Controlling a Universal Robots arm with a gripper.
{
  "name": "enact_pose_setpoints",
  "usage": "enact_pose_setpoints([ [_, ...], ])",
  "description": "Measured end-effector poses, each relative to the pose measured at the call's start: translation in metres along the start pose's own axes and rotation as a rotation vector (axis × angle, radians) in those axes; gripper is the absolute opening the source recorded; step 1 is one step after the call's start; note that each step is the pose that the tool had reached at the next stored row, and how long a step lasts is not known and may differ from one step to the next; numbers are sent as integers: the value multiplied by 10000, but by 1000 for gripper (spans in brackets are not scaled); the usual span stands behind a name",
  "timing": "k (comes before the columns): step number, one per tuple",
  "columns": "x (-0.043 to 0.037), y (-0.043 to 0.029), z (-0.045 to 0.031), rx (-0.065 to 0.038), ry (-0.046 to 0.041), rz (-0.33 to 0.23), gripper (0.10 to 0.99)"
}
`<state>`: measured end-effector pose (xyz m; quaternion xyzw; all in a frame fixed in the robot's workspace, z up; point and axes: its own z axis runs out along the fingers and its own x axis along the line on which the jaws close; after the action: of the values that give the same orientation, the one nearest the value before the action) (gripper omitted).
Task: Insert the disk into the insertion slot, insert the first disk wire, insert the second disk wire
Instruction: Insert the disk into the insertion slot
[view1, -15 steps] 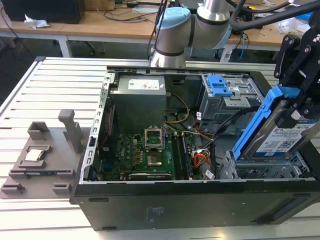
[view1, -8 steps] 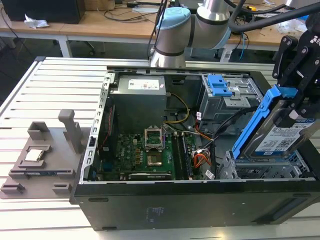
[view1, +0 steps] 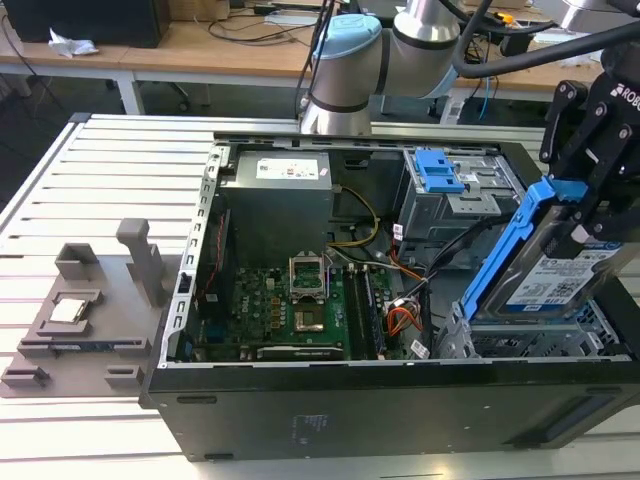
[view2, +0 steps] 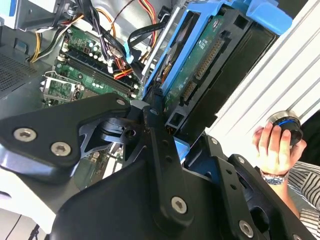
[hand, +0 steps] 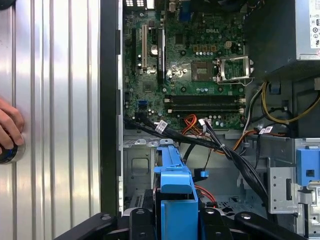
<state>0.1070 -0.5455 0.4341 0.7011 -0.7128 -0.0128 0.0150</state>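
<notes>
Tool (view1: 588, 200) clamped on disk (view1: 555, 280), which sits tilted over insertion slot (view1: 545, 342). Black cable bundle (view1: 455, 250) crosses just beside it, blue-latched bay (view1: 445, 190) behind.

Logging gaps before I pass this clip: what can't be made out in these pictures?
Silver perforated sheet-metal insertion slot: exterior view, mouth partly hidden by the blue-framed silver disk in the black gripper.
Thin red first disk wire: first wrist view, plug hidden behind the disk's frame.
Person's hand: first wrist view, cut by the picture's edge.
</notes>
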Motion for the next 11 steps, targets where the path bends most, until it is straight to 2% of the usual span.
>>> enact_pose_setpoints([
  [11,0,-5,125,0,0,1,365],
])
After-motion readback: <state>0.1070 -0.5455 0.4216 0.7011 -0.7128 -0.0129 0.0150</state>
